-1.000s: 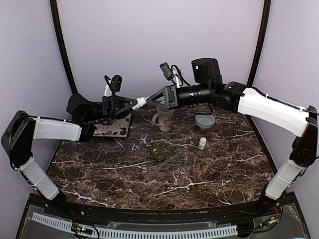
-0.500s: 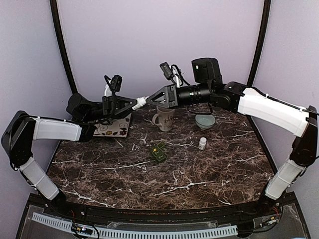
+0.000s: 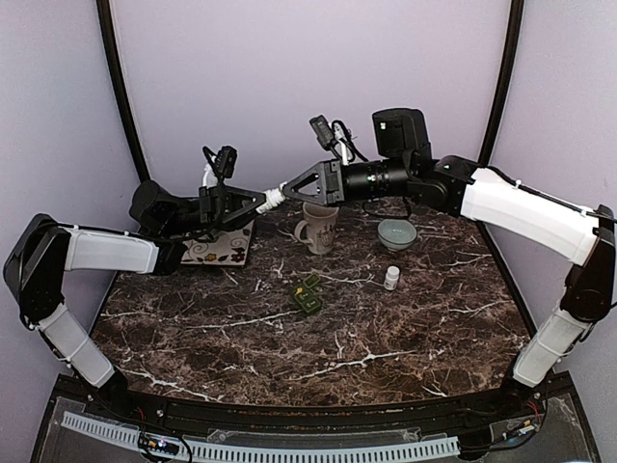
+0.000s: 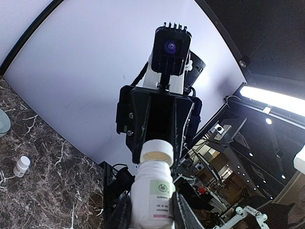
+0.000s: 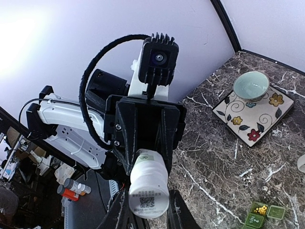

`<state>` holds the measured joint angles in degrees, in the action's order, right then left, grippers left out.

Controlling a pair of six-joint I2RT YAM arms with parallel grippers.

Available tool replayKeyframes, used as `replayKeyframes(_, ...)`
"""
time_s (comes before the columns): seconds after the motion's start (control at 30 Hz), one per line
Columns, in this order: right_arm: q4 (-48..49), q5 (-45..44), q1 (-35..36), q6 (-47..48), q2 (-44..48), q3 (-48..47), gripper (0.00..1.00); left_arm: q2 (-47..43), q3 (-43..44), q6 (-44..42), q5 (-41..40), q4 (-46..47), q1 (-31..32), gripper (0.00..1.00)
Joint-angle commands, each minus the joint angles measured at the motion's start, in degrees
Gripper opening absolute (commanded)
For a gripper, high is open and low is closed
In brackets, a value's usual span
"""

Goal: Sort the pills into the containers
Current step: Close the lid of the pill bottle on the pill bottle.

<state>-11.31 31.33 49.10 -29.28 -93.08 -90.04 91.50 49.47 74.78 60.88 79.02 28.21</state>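
From above, a white pill bottle point(image 3: 276, 197) hung in the air between the two arms, over the back of the marble table point(image 3: 386, 338) and just left of a mug point(image 3: 316, 229). The left gripper point(image 3: 265, 201) was clenched on one end and the right gripper point(image 3: 287, 191) on the other. The inside of the mug could not be seen from there. A pale green bowl point(image 3: 397, 233) stood to the right of the mug, and a small white bottle point(image 3: 391, 278) stood upright in front of the bowl. A green pill box point(image 3: 308, 294) lay near the middle of the table, and a flowered plate point(image 3: 220, 249) lay partly under the left arm. The left wrist camera showed the bottle's labelled body pinched between the left fingers point(image 4: 123, 214), its far end up against the right gripper. The right wrist camera showed the same bottle pinched between the right fingers point(image 5: 119, 212). It also showed a second bowl point(image 5: 251, 86) sitting on the flowered plate, and yellow pills point(image 5: 259, 209) in one compartment of the pill box.
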Motion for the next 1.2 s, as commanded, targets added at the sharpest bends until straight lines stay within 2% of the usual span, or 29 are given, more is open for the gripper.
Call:
replayKeyframes(0.0, 2.66, 0.93, -0.23, -0.38, -0.14, -2.04, 0.00, 0.11, 1.62, -0.87, 0.45, 1.14, 0.41, 0.02)
replayKeyframes(1.17, 1.36, 0.27, 0.90, 1.07, -2.05, -1.85, 0.00, 1.36, 4.88, -0.44, -0.01, 1.14, 1.27, 0.02)
